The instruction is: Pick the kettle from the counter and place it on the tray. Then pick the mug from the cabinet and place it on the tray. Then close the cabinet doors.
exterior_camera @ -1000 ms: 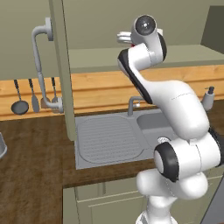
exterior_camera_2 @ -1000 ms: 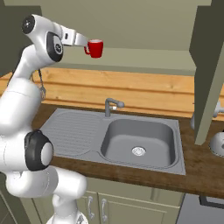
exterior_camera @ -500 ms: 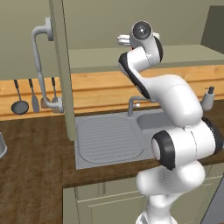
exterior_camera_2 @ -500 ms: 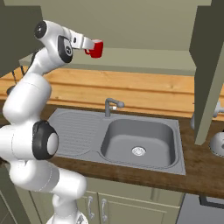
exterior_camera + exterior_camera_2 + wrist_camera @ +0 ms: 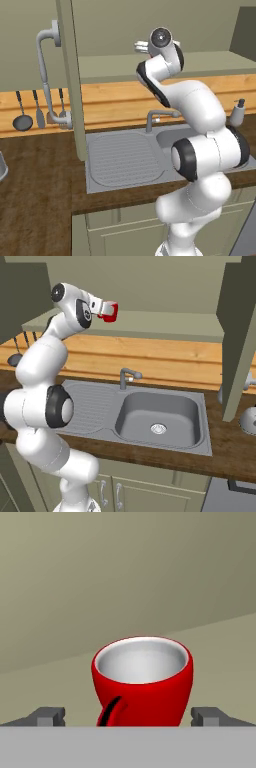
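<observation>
On the cabinet (image 5: 165, 323) shelf the red mug (image 5: 142, 681) stood upright, handle toward the camera; the end effector (image 5: 129, 716) was wide open, its fingertips (image 5: 47, 715) flanking the mug without gripping it; the sink (image 5: 157, 416) lay below.

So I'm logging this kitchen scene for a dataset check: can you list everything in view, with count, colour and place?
mug: one, red with white inside, upright on the cabinet shelf, between the open fingers
cabinet: one, olive grey-green, on the wall above the sink, pale shelf inside
cabinet doors: two, olive grey-green, swung open
counter: one, dark brown wood
sink: one, grey, with drainboard, set in the counter
tap: one, grey, behind the sink
soap bottle: one, grey, right of the sink
utensils: four, dark, hanging on the wall
kettle: one, silvery, partly cut off on the counter at right
gripper: one, fingers open either side of the mug
</observation>
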### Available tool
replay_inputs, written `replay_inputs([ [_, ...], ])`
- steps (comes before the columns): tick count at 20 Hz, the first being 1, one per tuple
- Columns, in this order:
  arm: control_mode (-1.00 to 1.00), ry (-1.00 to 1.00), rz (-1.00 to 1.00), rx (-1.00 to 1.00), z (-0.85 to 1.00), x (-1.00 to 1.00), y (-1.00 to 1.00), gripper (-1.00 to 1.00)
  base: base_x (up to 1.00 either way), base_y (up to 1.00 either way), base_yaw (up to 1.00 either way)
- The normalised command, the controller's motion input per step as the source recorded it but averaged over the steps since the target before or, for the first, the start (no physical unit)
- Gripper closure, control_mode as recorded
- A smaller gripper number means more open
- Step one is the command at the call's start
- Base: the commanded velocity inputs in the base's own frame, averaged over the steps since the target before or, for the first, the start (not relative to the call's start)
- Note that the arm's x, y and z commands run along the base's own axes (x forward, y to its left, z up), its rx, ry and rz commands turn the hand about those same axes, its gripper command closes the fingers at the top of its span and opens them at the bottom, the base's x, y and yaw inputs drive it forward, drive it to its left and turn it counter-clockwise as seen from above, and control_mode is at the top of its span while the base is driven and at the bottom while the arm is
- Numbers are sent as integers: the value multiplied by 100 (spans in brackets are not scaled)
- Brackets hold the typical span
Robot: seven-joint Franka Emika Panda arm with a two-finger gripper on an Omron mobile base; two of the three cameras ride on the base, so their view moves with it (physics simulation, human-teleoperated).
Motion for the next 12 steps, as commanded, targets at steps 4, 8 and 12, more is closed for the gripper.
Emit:
replay_inputs([
  [4, -100, 0, 0, 4, -1, 15, -23, -100, 0, 0, 0],
  [8, -100, 0, 0, 1, -9, 9, -20, 100, 0, 0, 0],
  [12, -100, 0, 0, 1, -4, 13, -12, 100, 0, 0, 0],
])
